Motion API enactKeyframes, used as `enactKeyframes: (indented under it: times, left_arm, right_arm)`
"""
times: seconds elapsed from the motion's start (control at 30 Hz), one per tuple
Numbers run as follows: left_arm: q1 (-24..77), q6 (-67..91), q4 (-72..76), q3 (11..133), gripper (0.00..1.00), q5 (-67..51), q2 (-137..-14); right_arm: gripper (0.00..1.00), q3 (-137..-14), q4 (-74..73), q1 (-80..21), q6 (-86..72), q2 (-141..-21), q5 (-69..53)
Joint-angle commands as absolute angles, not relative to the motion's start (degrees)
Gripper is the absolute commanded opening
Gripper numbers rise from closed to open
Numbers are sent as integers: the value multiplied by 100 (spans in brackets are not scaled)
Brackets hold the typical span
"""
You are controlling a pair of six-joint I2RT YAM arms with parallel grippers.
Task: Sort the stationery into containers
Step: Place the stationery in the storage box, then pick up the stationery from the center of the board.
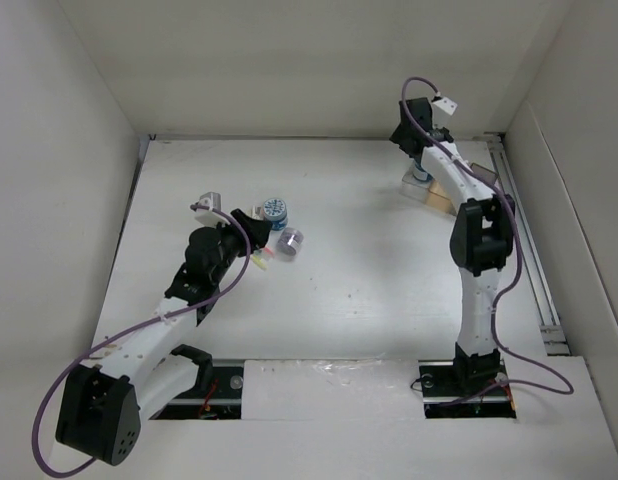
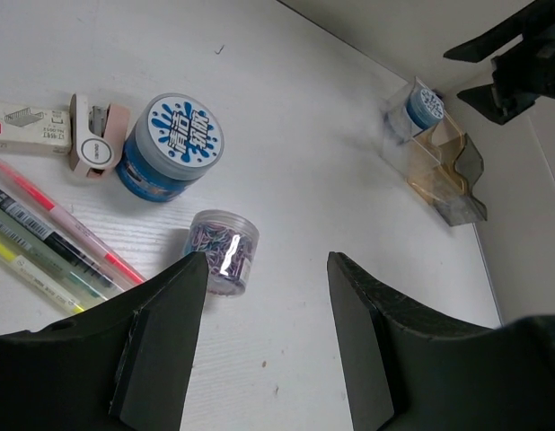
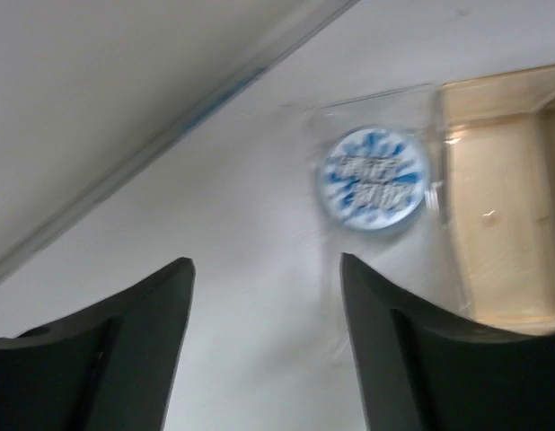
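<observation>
top view, bin block [image 1: 439,200]: at 1 o'clock on the table [image 1: 369,300], right under the right gripper [image 1: 421,160]; the arm partly hides what is in it.
top view, loose items: at 10 o'clock from table centre; loose blue tub [image 1: 276,210], silvery cylinder [image 1: 290,241] at its 5 o'clock, pens [image 1: 261,258] at its 7 o'clock.
top view, left gripper [image 1: 259,225]: just beside the tub and cylinder, at their 9 o'clock.
left wrist, left gripper state: fingers spread, nothing between them; the cylinder stands off-centre, well below one fingertip.
left wrist, risk: closing from here would likely shut on air above the cylinder.
left wrist, clutter: stapler [image 2: 96,135] and staple box [image 2: 26,126] at 9 o'clock of the loose tub, unsorted.
left wrist, bins: at 2 o'clock; clear bin [image 2: 394,130] holds the binned blue tub [image 2: 424,106]; tan bin [image 2: 435,166] and dark bin [image 2: 466,202] look empty.
right wrist, right gripper state: fingers spread, pinching nothing, above the clear bin.
right wrist, clear bin: the binned tub lies flat inside, printed top up.
right wrist, tan bin: at 3 o'clock of the clear bin, looks empty.
right wrist, risk: blurred picture; a finger catching the clear wall could drag the block.
</observation>
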State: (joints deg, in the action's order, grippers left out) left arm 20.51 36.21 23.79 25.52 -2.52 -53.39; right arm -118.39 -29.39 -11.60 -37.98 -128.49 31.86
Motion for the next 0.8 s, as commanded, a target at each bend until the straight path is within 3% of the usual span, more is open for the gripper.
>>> enactKeyframes:
  times: [0.0, 0.03, 0.13, 0.23, 0.33, 0.37, 0.43, 0.5, 0.57, 0.77]
  left_arm:
    - [2048, 3542, 2541, 2619, 53, -159, -5133]
    - [2048, 3542, 2479, 2619, 53, -97, -5046]
    - [2048, 3489, 2426, 2619, 53, -35, -4773]
    - [2048, 3550, 2426, 2410, 53, 228, -4334]
    - [2048, 3612, 2426, 2233, 53, 509, -3719]
    - [2048, 3665, 2426, 2102, 53, 588, -3544]
    - [2048, 3753, 2374, 2039, 53, 861, -3043]
    - [2048, 3858, 2303, 1890, 53, 1088, -2726]
    - [2048, 3858, 2303, 1819, 54, 1143, -2339]
    - [2048, 3911, 2303, 1749, 57, 1082, -2354]
  right_arm:
    - [69, -11254, -2156, -1651, -3762, -11745, 2674]
    - [45, -11067, -2032, -1765, -3762, -11629, 2446]
    - [10, -10618, -1688, -2284, -3823, -11426, 1470]
    - [7, -10407, -1407, -2872, -3823, -11504, 880]
    - [40, -10580, -1406, -3418, -3823, -11828, 546]
    - [64, -10678, -1406, -3541, -3754, -11926, 545]
    - [82, -10871, -1468, -3856, -3700, -12137, 606]
    - [94, -11240, -1740, -4016, -3578, -12444, 746]
    - [99, -11433, -1801, -4201, -3516, -12585, 800]
    - [99, -11996, -2293, -4456, -3313, -13156, 930]
